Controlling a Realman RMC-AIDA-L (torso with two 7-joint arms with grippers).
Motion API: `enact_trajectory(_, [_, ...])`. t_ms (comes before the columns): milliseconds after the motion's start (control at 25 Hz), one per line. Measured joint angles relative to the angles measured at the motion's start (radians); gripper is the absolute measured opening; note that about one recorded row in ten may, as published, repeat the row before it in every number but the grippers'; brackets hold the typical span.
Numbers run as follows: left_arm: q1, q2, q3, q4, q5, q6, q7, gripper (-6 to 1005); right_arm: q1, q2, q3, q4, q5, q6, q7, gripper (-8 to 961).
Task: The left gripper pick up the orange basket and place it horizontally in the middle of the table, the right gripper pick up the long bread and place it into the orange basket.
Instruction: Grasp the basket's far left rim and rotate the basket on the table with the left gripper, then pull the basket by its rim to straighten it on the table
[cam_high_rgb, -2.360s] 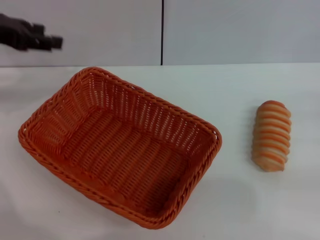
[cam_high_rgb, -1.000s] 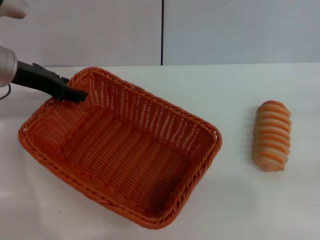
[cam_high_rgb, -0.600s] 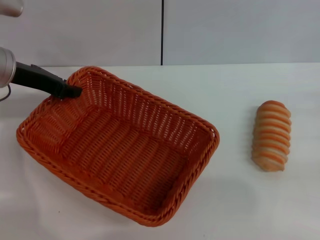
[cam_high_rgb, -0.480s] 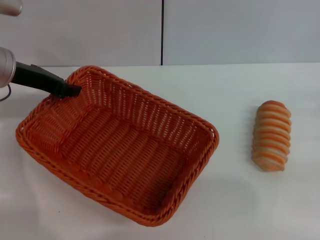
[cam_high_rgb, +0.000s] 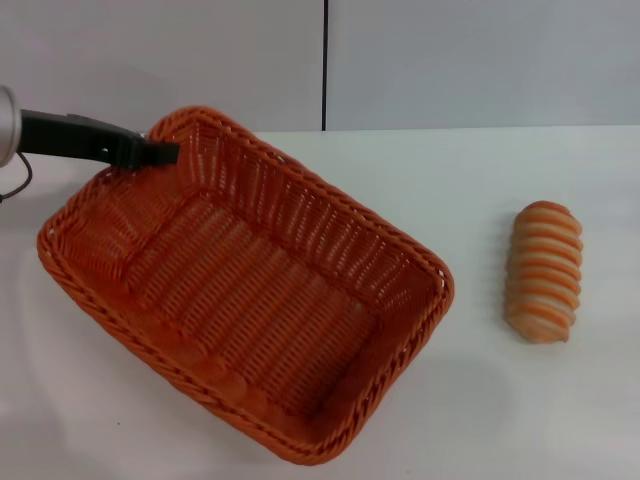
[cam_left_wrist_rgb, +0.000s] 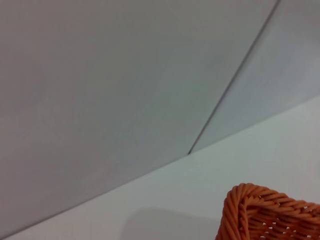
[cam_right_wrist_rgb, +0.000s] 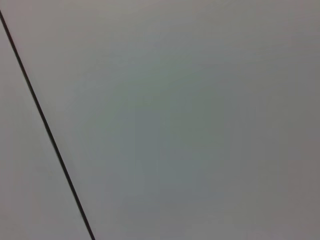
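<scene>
The black slender left gripper (cam_high_rgb: 160, 153) on its silver-grey arm is clamped on the far left rim of the large rectangular orange woven basket (cam_high_rgb: 245, 285), which sits diagonally on the white flat table (cam_high_rgb: 470, 400). The striped tan-orange long bread (cam_high_rgb: 543, 271) lies well apart at right.
</scene>
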Motion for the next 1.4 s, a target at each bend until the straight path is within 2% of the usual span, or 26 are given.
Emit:
enact_trajectory(80, [0.000, 0.000, 0.000, 0.000, 0.000, 0.000, 0.000, 180, 0.005, -0.003, 0.000, -0.001, 0.000, 0.000, 0.000, 627])
enact_trajectory(160, [0.020, -0.003, -0.082, 0.000, -0.056, 0.022, -0.009, 180, 0.008, -0.004, -0.002, -0.001, 0.000, 0.000, 0.000, 627])
enact_trajectory(320, [0.020, -0.003, -0.082, 0.000, -0.056, 0.022, -0.009, 179, 0.011, -0.004, -0.004, -0.001, 0.000, 0.000, 0.002, 627])
enact_trajectory(360, [0.033, -0.006, -0.134, 0.001, -0.083, 0.031, -0.026, 179, 0.011, -0.003, -0.005, 0.000, 0.000, 0.000, 0.002, 627])
enact_trajectory(400, [0.033, -0.006, -0.134, 0.001, -0.083, 0.031, -0.026, 179, 0.011, -0.002, -0.005, 0.000, 0.000, 0.000, 0.002, 627])
enact_trajectory(440, [0.081, -0.002, -0.179, 0.001, -0.167, 0.035, -0.065, 179, 0.012, -0.001, -0.005, 0.000, 0.000, 0.000, 0.002, 627])
enact_trajectory(520, [0.081, -0.002, -0.179, 0.001, -0.167, 0.035, -0.065, 180, 0.012, 0.000, -0.005, 0.002, 0.000, 0.000, 0.002, 627])
enact_trajectory(560, [0.125, -0.008, -0.212, 0.001, -0.233, 0.035, -0.078, 180, 0.012, 0.001, -0.005, 0.005, 0.000, 0.000, 0.002, 627])
enact_trajectory(600, [0.136, -0.008, -0.214, 0.001, -0.250, 0.034, -0.084, 181, 0.012, 0.001, -0.005, 0.008, 0.000, 0.000, 0.002, 627])
enact_trajectory(1040, [0.248, -0.021, -0.193, -0.035, -0.384, -0.019, -0.116, 188, 0.014, 0.002, -0.005, 0.023, 0.000, 0.014, 0.001, 628])
enact_trajectory(1080, [0.261, -0.021, -0.179, -0.045, -0.408, -0.034, -0.113, 188, 0.014, 0.002, -0.005, 0.023, 0.000, 0.019, 0.001, 628])
enact_trajectory(1120, [0.295, -0.022, -0.123, -0.068, -0.468, -0.080, -0.102, 189, 0.015, 0.001, -0.005, 0.023, 0.000, 0.022, 0.001, 628])
enact_trajectory(1280, [0.336, -0.021, -0.035, -0.094, -0.536, -0.140, -0.082, 192, 0.016, 0.001, -0.005, 0.023, 0.000, 0.028, 0.000, 628])
enact_trajectory(1400, [0.354, -0.021, -0.012, -0.111, -0.570, -0.155, -0.059, 194, 0.018, 0.000, -0.006, 0.023, 0.000, 0.028, 0.000, 628])
